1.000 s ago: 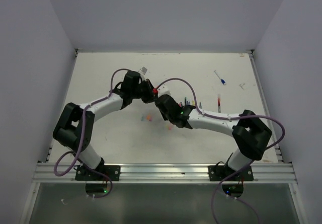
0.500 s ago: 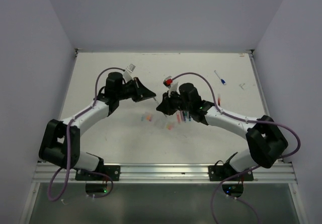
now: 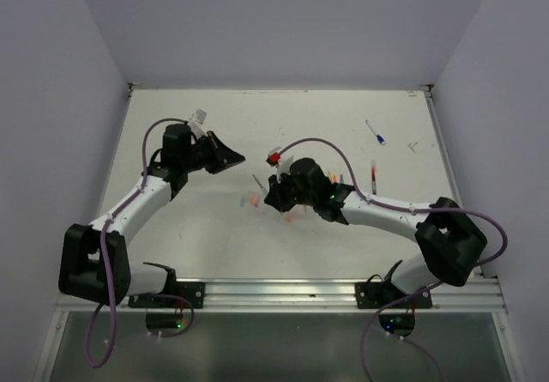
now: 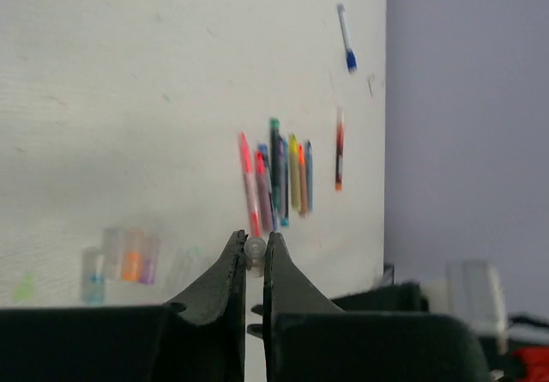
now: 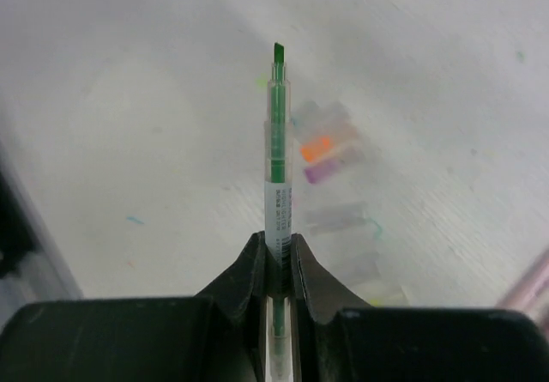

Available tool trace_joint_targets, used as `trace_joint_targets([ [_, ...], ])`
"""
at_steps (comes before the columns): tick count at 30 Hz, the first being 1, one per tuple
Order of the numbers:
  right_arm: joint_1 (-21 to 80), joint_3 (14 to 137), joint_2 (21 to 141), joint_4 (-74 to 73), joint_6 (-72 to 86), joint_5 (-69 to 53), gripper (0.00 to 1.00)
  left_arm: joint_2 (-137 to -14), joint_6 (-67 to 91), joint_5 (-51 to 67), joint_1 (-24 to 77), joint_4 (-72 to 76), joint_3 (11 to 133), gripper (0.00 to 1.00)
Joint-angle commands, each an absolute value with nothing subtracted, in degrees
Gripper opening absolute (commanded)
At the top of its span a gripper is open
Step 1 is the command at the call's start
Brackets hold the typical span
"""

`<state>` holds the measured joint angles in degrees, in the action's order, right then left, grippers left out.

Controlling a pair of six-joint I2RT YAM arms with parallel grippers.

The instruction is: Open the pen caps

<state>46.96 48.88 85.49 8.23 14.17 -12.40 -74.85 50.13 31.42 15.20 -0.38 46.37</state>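
My left gripper (image 4: 254, 246) is shut on a small clear pen cap (image 4: 255, 248), held above the table; in the top view the left gripper (image 3: 240, 157) is at centre-left. My right gripper (image 5: 277, 246) is shut on a green pen (image 5: 276, 133) whose bare chisel tip points away from it; in the top view the right gripper (image 3: 271, 195) is at the centre. The two grippers are apart. Several pens (image 4: 279, 180) lie in a row on the table. Several loose caps (image 5: 330, 146) lie under the green pen, and they also show in the left wrist view (image 4: 124, 257).
A blue-ended pen (image 3: 375, 133) lies alone at the back right, and a red pen (image 3: 373, 176) lies near the right edge. Loose caps (image 3: 251, 202) lie on the table between the arms. Walls stand on three sides.
The grippers, joined at the pen one second ago, have pulled apart. My left gripper moved left with the cap. My right gripper moved towards the front with the bare pen.
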Motion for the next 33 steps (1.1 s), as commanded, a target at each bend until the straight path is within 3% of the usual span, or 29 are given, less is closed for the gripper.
trace_joint_targets([
  [1,50.5,46.8,85.1,-6.5,11.2,17.5,0.00,-75.2,55.4,20.7,8.7,-2.4,50.2,0.00],
  [7,50.5,46.7,83.1,-7.2,13.8,20.6,0.00,-78.0,56.7,23.1,8.4,2.6,50.9,0.00],
  [14,37.4,48.4,80.0,-11.3,18.0,5.7,0.00,-73.8,43.7,15.4,8.6,-6.2,45.7,0.00],
  [23,28.0,53.3,86.0,-21.8,22.4,13.3,0.00,-72.1,39.1,9.9,12.9,-2.9,32.9,0.00],
  [33,22.5,53.3,88.2,-24.8,23.2,18.1,0.00,-78.6,34.7,10.7,16.2,2.2,31.8,0.00],
])
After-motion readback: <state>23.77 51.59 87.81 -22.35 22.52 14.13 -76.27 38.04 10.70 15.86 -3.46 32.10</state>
